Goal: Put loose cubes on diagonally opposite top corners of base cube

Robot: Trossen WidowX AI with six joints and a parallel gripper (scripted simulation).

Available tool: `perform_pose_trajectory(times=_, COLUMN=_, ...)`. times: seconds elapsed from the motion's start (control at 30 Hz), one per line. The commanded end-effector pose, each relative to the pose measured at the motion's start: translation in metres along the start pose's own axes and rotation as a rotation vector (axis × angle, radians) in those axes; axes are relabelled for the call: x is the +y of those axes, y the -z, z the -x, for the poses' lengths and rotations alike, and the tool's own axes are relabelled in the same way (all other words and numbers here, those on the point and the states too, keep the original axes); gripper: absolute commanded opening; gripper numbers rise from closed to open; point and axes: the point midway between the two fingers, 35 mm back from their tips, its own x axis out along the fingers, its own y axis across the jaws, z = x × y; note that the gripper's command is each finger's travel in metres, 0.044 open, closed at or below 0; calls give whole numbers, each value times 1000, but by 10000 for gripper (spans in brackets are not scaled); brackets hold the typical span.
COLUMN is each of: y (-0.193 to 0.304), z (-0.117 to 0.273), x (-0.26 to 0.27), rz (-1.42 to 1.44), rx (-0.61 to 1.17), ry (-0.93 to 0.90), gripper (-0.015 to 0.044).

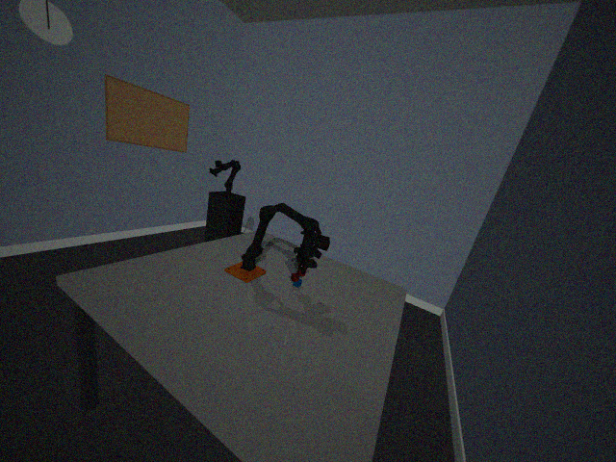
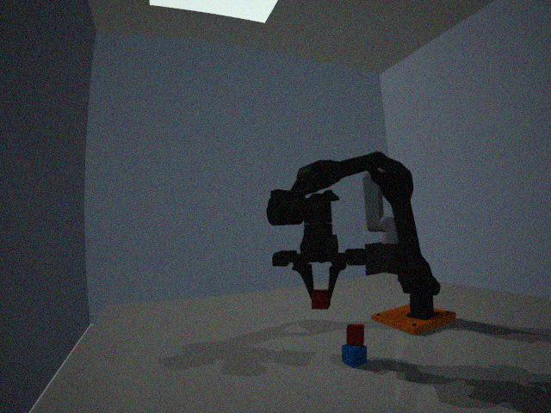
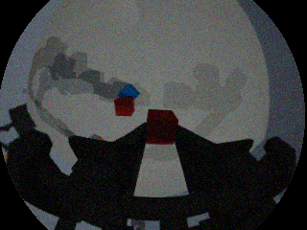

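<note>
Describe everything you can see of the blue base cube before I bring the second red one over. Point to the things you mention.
The blue base cube (image 1: 296, 282) (image 2: 355, 355) (image 3: 129, 90) is a small, plain solid block, apparently matte, with no marks I can make out in the dim light. It sits level on the tabletop (image 1: 223, 358) (image 2: 249, 391), a corner edge toward the exterior camera. A red cube rests on its top, hiding part of that face. The gripper (image 2: 320, 295) (image 3: 160, 126) is not touching it.
</note>
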Motion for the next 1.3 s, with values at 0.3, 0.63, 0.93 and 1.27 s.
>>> perform_pose_trajectory(times=0.3, y=-25, z=-5, x=32, rz=-3, rx=-1, ry=-2, gripper=105)
perform_pose_trajectory(times=0.63, y=-42, z=-8, x=59, rz=0, rx=-2, ry=-4, gripper=105)
perform_pose_trajectory(times=0.93, y=-47, z=-17, x=69, rz=0, rx=-3, ry=-5, gripper=105)
perform_pose_trajectory(times=1.27, y=-45, z=-40, x=70, rz=0, rx=-3, ry=-5, gripper=105)
